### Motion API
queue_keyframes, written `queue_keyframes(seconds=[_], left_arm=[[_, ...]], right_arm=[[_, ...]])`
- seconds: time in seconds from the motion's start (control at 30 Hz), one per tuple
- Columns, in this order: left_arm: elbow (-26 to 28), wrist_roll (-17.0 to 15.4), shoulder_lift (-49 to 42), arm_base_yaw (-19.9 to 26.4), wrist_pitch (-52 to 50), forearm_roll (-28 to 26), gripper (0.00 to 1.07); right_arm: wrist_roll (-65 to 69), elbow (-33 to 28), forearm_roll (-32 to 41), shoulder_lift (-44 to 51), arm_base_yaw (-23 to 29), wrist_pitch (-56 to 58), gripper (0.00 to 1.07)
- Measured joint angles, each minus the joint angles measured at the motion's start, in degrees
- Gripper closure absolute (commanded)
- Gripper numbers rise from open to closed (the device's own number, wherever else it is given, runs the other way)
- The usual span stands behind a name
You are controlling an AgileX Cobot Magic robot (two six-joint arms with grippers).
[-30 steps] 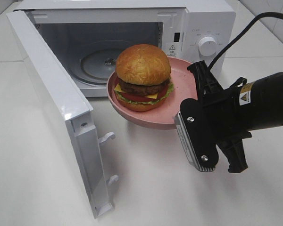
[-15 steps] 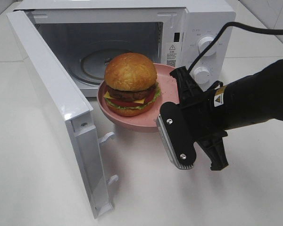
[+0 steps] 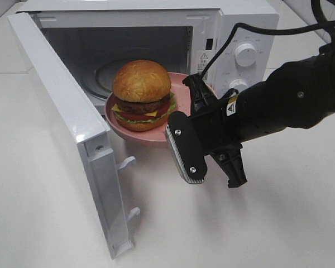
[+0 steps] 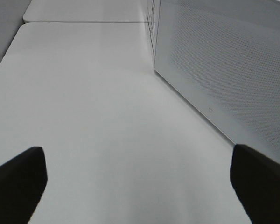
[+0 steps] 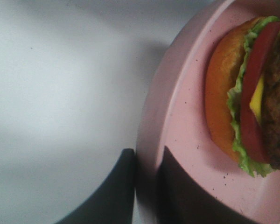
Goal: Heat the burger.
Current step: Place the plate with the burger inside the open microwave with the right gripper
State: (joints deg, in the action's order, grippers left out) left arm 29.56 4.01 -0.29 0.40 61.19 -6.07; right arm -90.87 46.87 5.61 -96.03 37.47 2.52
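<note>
The burger [image 3: 141,92], with a golden bun, dark patty, cheese, tomato and lettuce, sits upright on a round pink plate [image 3: 121,127]. My right gripper [image 3: 194,101] is shut on the plate's right rim and holds it in the air just in front of the open microwave [image 3: 243,22] cavity. In the right wrist view the fingers [image 5: 116,193] pinch the plate rim [image 5: 151,121] next to the burger [image 5: 252,93]. My left gripper [image 4: 136,156] is open and empty over bare table, out of the exterior high view.
The microwave door [image 3: 61,111] stands swung wide open to the left; its outer side shows in the left wrist view [image 4: 224,70]. A glass turntable [image 3: 109,71] lies inside the cavity. The control knobs [image 3: 245,53] are on the microwave's right. The white table [image 3: 268,223] surrounds it.
My right gripper has carried the plate and burger to the left and farther back, closer to the microwave's opening. The door has not moved.
</note>
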Motion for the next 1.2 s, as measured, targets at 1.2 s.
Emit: queue_keyframes(seconds=[1.2], left_arm=[[0.0,0.0,0.0,0.0,0.0,0.0,0.07]], right_arm=[[0.57,18.28,-0.11,-15.3,-0.29,2.23,1.01]])
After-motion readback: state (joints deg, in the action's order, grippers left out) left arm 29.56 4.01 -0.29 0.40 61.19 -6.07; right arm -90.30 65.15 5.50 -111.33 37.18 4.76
